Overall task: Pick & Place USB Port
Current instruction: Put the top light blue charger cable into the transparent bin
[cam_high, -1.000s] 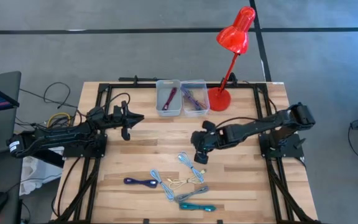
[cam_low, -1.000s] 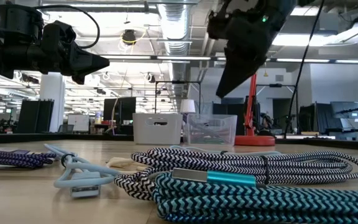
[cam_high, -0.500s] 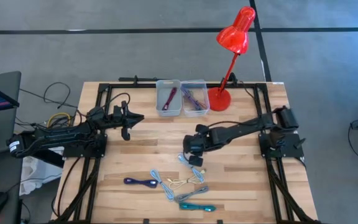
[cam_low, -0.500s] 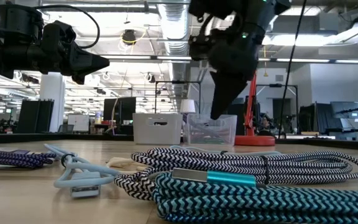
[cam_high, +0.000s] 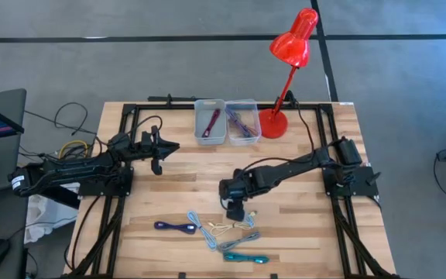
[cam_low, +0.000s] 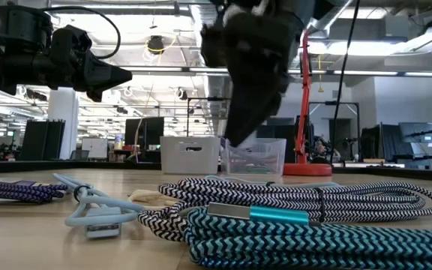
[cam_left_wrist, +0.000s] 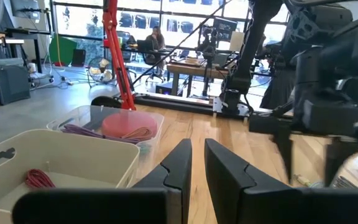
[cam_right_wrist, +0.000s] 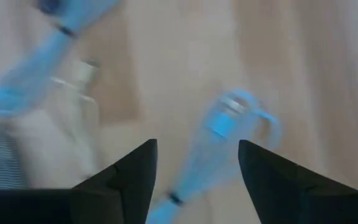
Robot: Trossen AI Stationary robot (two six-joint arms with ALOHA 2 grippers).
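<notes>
**Reaching for the light-blue cable, not grabbed yet**

Hovering right over the cable pile is where the right gripper (cam_high: 235,208) sits now, fingers (cam_right_wrist: 123,180) spread wide with nothing between them. In the right wrist view the light-blue cable (cam_right_wrist: 222,140) lies straight ahead, framed in the gap between the two fingers, so my read is it only needs to drop down and close.

Using the red lamp (cam_high: 289,46) as the landmark: the cable (cam_high: 233,203) lies on the tabletop (cam_high: 184,167) well toward the front edge from the lamp base, at the lamp-side end of the pile. The purple cable (cam_high: 175,226) and teal cable (cam_high: 245,256) lie farther from the lamp again. The two bins (cam_high: 209,122) sit just beside the lamp base.

Long axis: in the wrist view the bundle runs on a diagonal across the gap, looped end away from the fingers, tail trailing back toward them. It's blurry, so I can't tell which end has the plug. A small wrist turn might help square the fingers across it.

The right arm is clearly the closer one. The left gripper (cam_high: 161,147) hangs well away from the pile on the far side of the bins from the lamp, fingers (cam_left_wrist: 180,165) a little apart, holding nothing.
</notes>
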